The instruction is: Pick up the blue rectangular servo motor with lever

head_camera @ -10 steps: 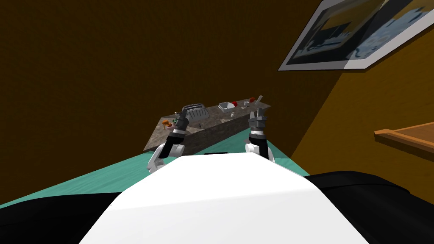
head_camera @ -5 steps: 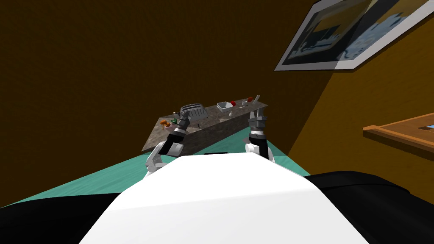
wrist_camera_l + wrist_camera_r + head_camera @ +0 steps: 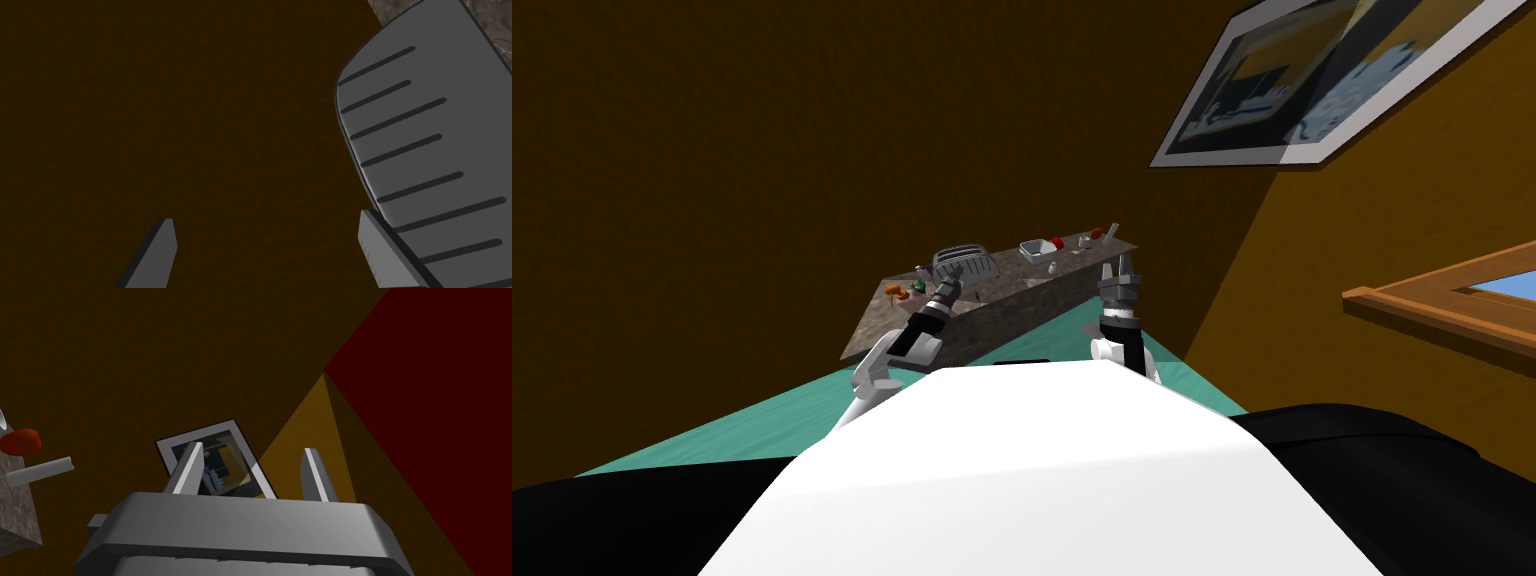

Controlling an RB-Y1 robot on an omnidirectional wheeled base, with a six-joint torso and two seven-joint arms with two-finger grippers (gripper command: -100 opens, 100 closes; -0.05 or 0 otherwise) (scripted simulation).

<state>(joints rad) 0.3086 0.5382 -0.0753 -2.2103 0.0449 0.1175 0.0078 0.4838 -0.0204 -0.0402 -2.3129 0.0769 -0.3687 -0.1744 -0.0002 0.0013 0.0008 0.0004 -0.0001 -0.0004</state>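
At the counter (image 3: 1012,283), close beside the toaster (image 3: 425,140), the left gripper (image 3: 266,220) is spread and holds nothing, the right gripper (image 3: 253,448) likewise, so finding and grasping the motor are both left to do.

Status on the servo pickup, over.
Left gripper jaws open, beside grey slotted appliance. Right gripper jaws open, raised at counter end. Servo too small to pick out.
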